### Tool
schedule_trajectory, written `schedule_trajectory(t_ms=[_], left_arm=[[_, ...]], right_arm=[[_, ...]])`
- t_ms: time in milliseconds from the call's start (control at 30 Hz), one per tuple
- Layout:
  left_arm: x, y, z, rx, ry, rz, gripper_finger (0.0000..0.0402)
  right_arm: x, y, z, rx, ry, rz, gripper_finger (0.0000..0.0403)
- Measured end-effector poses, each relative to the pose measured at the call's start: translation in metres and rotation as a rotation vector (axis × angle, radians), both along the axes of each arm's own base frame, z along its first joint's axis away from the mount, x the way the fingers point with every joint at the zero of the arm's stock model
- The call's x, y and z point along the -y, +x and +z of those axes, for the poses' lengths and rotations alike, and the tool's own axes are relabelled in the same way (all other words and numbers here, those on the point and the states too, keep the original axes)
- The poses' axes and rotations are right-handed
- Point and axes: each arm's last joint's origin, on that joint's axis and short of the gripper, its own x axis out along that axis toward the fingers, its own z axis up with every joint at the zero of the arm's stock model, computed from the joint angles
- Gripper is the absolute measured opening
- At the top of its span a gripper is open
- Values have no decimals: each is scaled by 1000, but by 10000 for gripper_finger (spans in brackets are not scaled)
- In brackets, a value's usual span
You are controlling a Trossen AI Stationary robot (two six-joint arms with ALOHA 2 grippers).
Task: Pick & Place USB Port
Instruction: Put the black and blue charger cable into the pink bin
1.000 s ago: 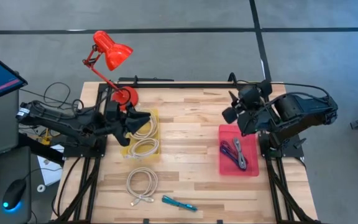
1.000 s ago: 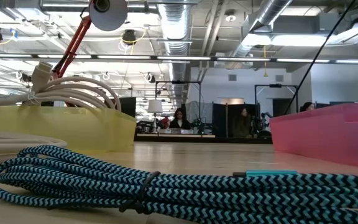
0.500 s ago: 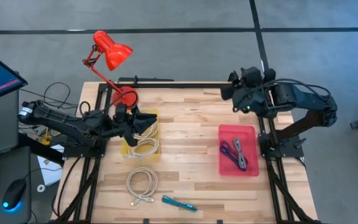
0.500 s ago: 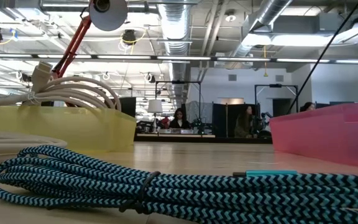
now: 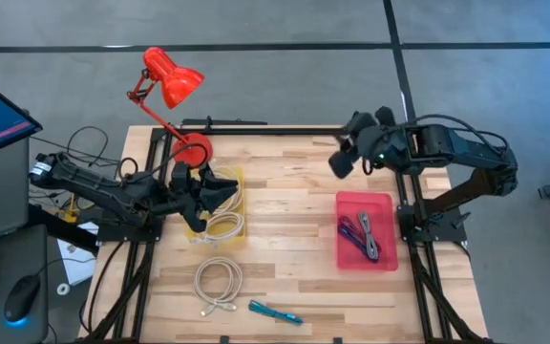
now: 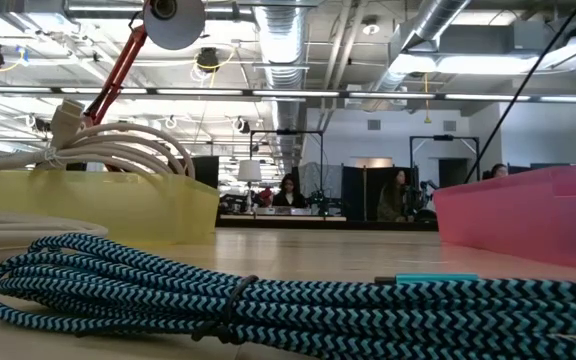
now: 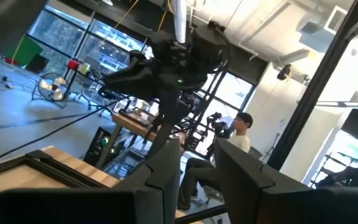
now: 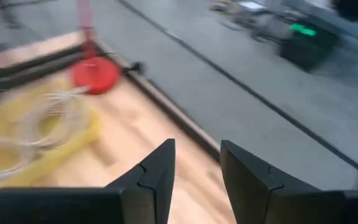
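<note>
A teal-and-black braided cable (image 5: 275, 312) lies coiled at the table's near edge and fills the foreground of the low view (image 6: 268, 295). A white cable coil (image 5: 220, 282) lies beside it. The yellow bin (image 5: 216, 212) holds white cables and the pink bin (image 5: 366, 231) holds purple and grey ones. My left gripper (image 5: 229, 188) hovers open over the yellow bin's far end, pointing toward the table's right (image 7: 197, 146). My right gripper (image 5: 336, 162) is open above the table's far middle, pointing left (image 8: 197, 146). Neither holds anything.
A red desk lamp (image 5: 172, 81) stands with its base (image 5: 196, 147) at the far left corner, next to the yellow bin. Bare wood lies between the two bins. Beyond the table, people sit at desks in the room (image 6: 290, 190).
My right gripper has moved from above the pink bin's far end, gone toward the far edge, then swung toward the table's left, turning from pointing down to pointing left. My left gripper has crept slightly toward the right over the yellow bin.
</note>
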Motion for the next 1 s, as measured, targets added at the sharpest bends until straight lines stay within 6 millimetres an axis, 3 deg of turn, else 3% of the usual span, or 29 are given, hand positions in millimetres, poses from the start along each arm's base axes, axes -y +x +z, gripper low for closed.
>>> schedule_trajectory(t_ms=[400,1000], left_arm=[[20,-6,0,0,4,-97,99],[43,-18,-3,-46,84,-85,99]], right_arm=[[-36,8,3,30,139,365,118],[-85,7,-4,120,355,425,118]])
